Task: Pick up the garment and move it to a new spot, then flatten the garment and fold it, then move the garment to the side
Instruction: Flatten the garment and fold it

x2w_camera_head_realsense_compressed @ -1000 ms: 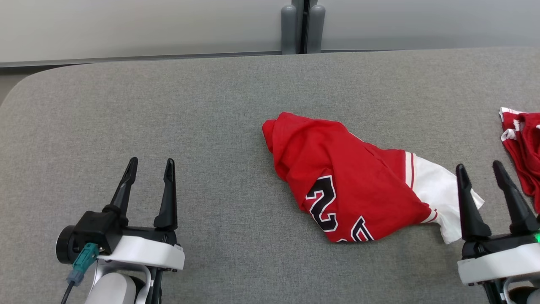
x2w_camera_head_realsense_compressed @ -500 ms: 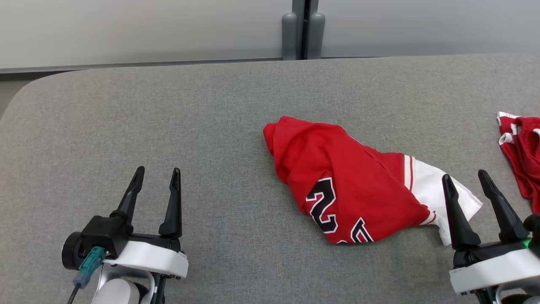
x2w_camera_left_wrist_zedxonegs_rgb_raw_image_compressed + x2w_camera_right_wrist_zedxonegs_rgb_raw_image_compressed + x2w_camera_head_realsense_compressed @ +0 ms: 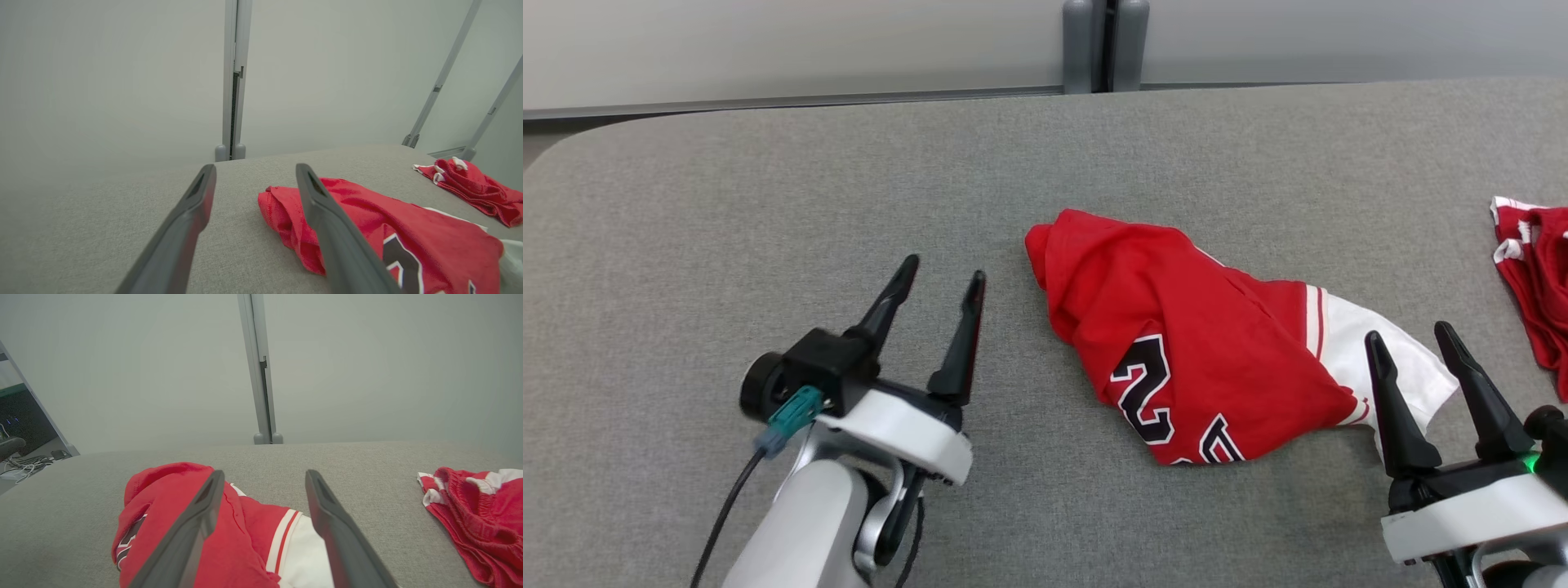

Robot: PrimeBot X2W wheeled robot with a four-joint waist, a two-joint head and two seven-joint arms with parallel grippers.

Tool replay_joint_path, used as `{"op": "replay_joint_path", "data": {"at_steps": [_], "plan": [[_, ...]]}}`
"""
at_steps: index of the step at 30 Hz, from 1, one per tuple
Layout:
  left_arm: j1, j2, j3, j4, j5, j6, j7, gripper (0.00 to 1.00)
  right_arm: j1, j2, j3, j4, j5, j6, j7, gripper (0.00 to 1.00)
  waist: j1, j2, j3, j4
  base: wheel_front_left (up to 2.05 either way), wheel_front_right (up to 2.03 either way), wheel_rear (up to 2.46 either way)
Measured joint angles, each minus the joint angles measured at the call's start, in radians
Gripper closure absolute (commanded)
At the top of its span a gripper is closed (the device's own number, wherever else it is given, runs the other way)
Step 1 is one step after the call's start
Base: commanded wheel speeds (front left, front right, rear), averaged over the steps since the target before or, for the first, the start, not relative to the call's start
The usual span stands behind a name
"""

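Note:
A crumpled red garment [image 3: 1176, 335] with black-and-white numerals and a white sleeve lies mid-table; it also appears in the left wrist view [image 3: 408, 228] and the right wrist view [image 3: 229, 535]. My left gripper [image 3: 939, 273] stands open just left of the garment's bunched left end, apart from it. In its own wrist view the left gripper [image 3: 253, 171] holds nothing, its right finger crossing in front of the red cloth. My right gripper [image 3: 1411, 333] is open over the white sleeve at the garment's right end; the right gripper [image 3: 264, 475] is empty between its fingers.
The grey fabric table [image 3: 768, 188] reaches a pale wall with a grey post [image 3: 1104, 41] at the back. A second red-and-white garment [image 3: 1535, 278] lies bunched at the right edge, seen too as the second garment [image 3: 478, 514].
My left gripper has swung up and to the right, close to the garment's left end. The right gripper edged left toward the white sleeve. The camera shifted slightly.

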Motion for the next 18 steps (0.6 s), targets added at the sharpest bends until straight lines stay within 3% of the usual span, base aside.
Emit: {"op": "replay_joint_path", "data": {"at_steps": [5, 13, 14, 15, 18], "plan": [[-0.136, -0.045, -0.063, 0.142, -0.034, -0.057, 0.062, 0.0, -0.034, -0.003, 0.028, 0.005, 0.009, 0.0, -0.001, 0.0, 0.0, 0.0, 0.041, -0.035, 0.0, 0.0, 0.0], [-0.262, -0.067, -0.088, 0.385, -0.112, -0.083, 0.103, 0.03, -0.065, 0.006, 0.051, 0.039, 0.019, 0.0, -0.023, 0.0, 0.0, 0.0, 0.099, -0.092, 0.0, 0.0, 0.0], [-0.271, -0.068, -0.087, 0.407, -0.13, -0.087, 0.103, 0.56, -0.067, 0.007, 0.052, 0.044, 0.021, 0.0, -0.027, 0.0, 0.0, 0.0, 0.105, -0.098, 0.0, 0.0, 0.0], [-0.277, -0.069, -0.088, 0.423, -0.153, -0.095, 0.103, 1.0, -0.069, 0.007, 0.051, 0.047, 0.021, 0.0, -0.031, 0.0, 0.0, 0.0, 0.112, -0.102, 0.0, 0.0, 0.0], [-0.292, -0.071, -0.108, 0.456, -0.179, -0.104, 0.086, 1.0, -0.07, 0.008, 0.047, 0.061, 0.025, 0.0, -0.043, 0.0, 0.0, 0.0, 0.124, -0.106, 0.0, 0.0, 0.0]]}}
